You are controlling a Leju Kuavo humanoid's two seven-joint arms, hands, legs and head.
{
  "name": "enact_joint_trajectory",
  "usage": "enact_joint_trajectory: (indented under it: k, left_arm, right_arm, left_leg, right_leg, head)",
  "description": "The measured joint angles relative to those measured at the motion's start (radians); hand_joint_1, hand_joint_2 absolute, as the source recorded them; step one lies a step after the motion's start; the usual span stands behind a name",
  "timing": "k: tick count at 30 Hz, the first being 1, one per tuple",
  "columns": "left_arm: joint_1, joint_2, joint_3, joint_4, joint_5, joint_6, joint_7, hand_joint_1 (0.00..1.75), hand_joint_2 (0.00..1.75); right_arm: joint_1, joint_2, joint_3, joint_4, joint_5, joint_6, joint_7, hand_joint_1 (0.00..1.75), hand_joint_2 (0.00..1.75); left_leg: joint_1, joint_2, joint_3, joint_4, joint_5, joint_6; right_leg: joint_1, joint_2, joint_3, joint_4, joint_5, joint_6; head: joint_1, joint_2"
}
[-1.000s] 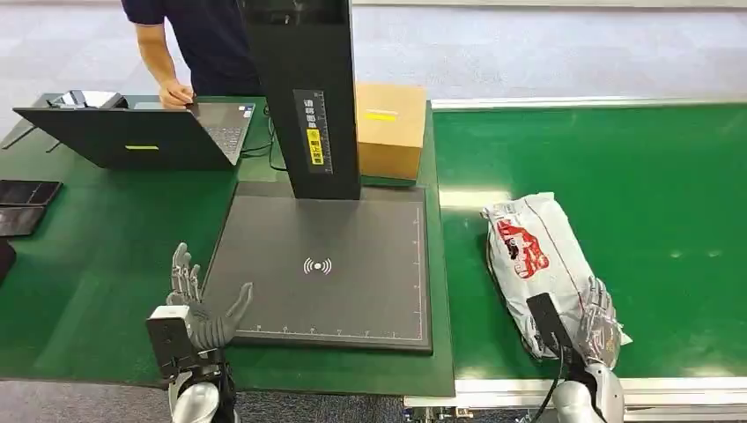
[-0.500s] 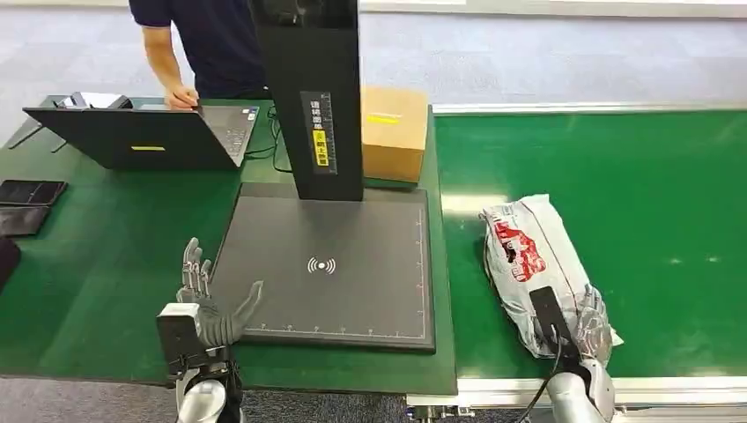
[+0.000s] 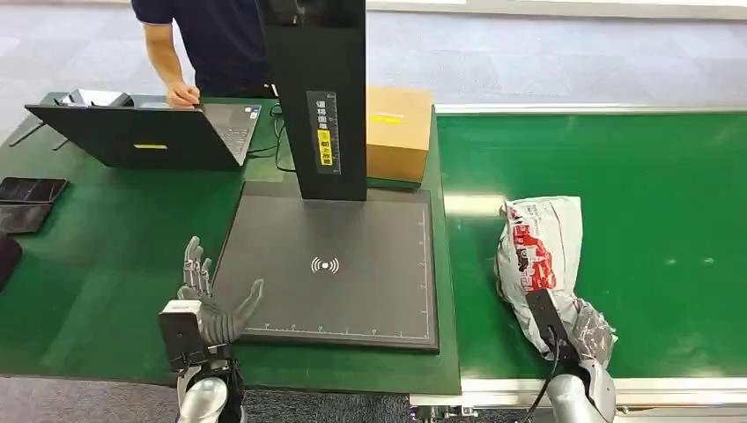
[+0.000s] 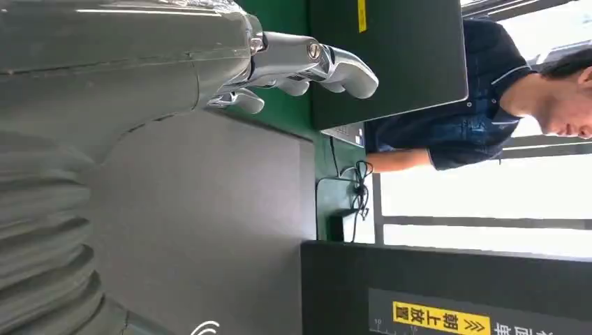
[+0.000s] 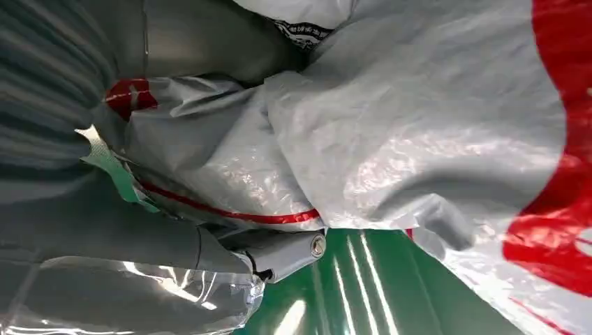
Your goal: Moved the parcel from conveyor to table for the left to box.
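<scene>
Head view, nearest the robot: the left hand [image 3: 204, 304] stands at about 7 o'clock above the green table [image 3: 97, 264], fingers spread apart and holding nothing, its thumb reaching over the near left corner of the dark scanner pad [image 3: 330, 264]. At about 5 o'clock the right hand [image 3: 588, 339] grips the near end of the parcel [image 3: 539, 251], a grey plastic mailer with red print; in the right wrist view the thumb and fingers [image 5: 279, 252] fold around bunched grey film of the parcel [image 5: 419, 139], with green belt showing beneath. The parcel lies on the green conveyor [image 3: 652, 176], its far end tilted slightly left, just right of the seam between belt and table.

Middle distance: the scanner pad lies flat on the table, a wireless symbol at its centre, and a black upright column [image 3: 319, 97] with a yellow label rises from its far edge at 12 o'clock. Two dark flat devices [image 3: 26, 204] lie at the table's left edge, about 9 o'clock.

Far: a cardboard box [image 3: 398, 132] stands just right of the column, beside the conveyor's edge. At 11 o'clock an open laptop [image 3: 145, 137] faces away from the robot, and a person [image 3: 207, 40] in a dark shirt rests a hand on it.
</scene>
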Motion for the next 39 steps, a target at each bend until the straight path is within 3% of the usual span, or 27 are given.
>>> enact_joint_trajectory:
  k: [10,21,28,34,39]
  left_arm:
    - [0.0,0.0,0.0,0.0,-0.005,-0.002,0.003,0.0,1.75]
    - [-0.01,0.0,0.0,0.003,-0.021,-0.018,0.003,0.0,1.75]
    - [-0.031,0.0,0.002,0.027,-0.002,-0.034,-0.022,0.0,1.75]
    - [-0.039,0.0,0.003,0.045,-0.01,-0.042,-0.03,0.0,1.75]
    - [-0.041,0.0,0.002,0.055,0.015,-0.025,-0.047,0.0,1.75]
  right_arm:
    - [0.089,0.037,0.012,-0.149,-0.046,-0.121,-0.131,1.55,1.75]
    - [0.172,0.092,0.204,-0.484,0.029,-0.125,-0.159,1.38,1.75]
    - [0.218,0.096,0.393,-0.632,0.092,-0.095,-0.182,1.55,1.75]
    - [0.217,0.097,0.582,-0.671,0.162,-0.093,-0.158,1.55,1.75]
    - [0.122,0.096,0.742,-0.603,0.109,-0.066,-0.178,1.55,1.75]
  left_leg:
    - [0.0,-0.002,-0.009,0.0,0.0,0.0]
    - [0.0,-0.002,-0.012,0.0,0.001,-0.001]
    - [0.0,-0.002,-0.012,0.0,0.001,-0.001]
    - [0.0,-0.002,-0.013,0.0,0.001,-0.001]
    - [0.0,-0.001,-0.013,-0.001,0.002,-0.002]
  right_leg:
    - [0.0,-0.001,-0.008,0.002,0.0,0.0]
    - [0.0,-0.001,-0.013,0.003,0.0,0.0]
    - [0.0,-0.001,-0.013,0.003,0.0,0.0]
    - [0.0,-0.001,-0.013,0.004,0.0,0.0]
    - [0.0,0.0,-0.014,0.004,0.0,-0.001]
  head:
    - [0.0,0.0]
    - [0.0,0.0]
    - [0.0,0.0]
    - [0.0,0.0]
    - [0.0,0.0]
